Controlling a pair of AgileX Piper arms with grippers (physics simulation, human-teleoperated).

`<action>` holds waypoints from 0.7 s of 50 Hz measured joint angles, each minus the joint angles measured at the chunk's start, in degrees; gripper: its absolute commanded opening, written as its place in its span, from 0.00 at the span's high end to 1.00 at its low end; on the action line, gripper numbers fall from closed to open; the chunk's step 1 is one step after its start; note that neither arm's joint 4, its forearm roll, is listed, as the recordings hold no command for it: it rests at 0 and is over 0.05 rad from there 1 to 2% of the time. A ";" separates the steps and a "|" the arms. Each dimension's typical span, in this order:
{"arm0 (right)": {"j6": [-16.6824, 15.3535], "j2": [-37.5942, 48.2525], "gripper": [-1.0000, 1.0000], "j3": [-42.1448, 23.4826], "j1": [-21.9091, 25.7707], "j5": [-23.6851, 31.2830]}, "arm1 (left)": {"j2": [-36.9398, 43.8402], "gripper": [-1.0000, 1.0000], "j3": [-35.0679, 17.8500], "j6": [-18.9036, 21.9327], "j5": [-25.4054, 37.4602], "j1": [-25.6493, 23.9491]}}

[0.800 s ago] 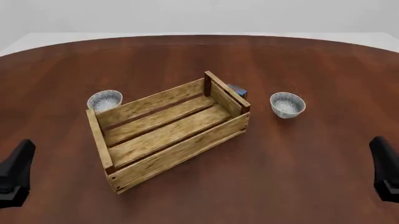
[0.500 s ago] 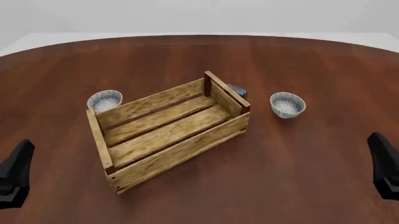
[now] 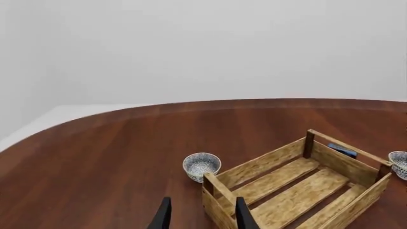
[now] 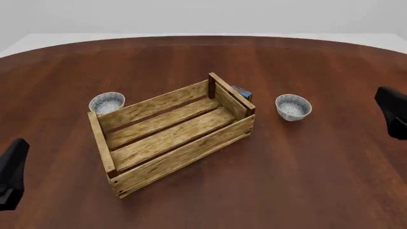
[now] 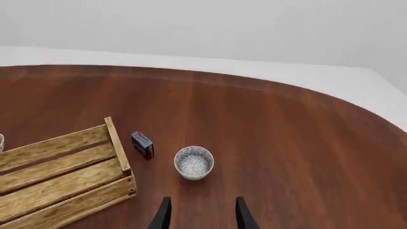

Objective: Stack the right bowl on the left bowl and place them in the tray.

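Bowls sitting apart on table (image 4: 203,191): left bowl (image 4: 106,102) behind tray (image 4: 171,136), right bowl (image 4: 293,107) beside it. Left gripper (image 3: 199,220) and right gripper (image 5: 201,214) hanging released, holding nothing.

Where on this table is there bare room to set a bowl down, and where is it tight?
Open wood lies in front of the tray, between it and both arms, and beyond the right bowl toward the far rim. The tray floor is bare. Tight spots: the left bowl sits close against the tray's far-left corner, and the small blue box hugs its right end.
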 measured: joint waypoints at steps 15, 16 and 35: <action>-0.61 16.01 0.00 -16.58 1.04 11.08 | -0.05 0.00 -2.07 0.07 1.09 -0.62; -0.35 17.06 0.00 -17.62 0.89 11.73 | -0.06 0.00 -2.14 0.03 1.11 -0.72; 2.41 34.17 0.00 -30.80 -0.14 17.19 | -0.07 0.00 -3.77 -0.51 2.41 -1.90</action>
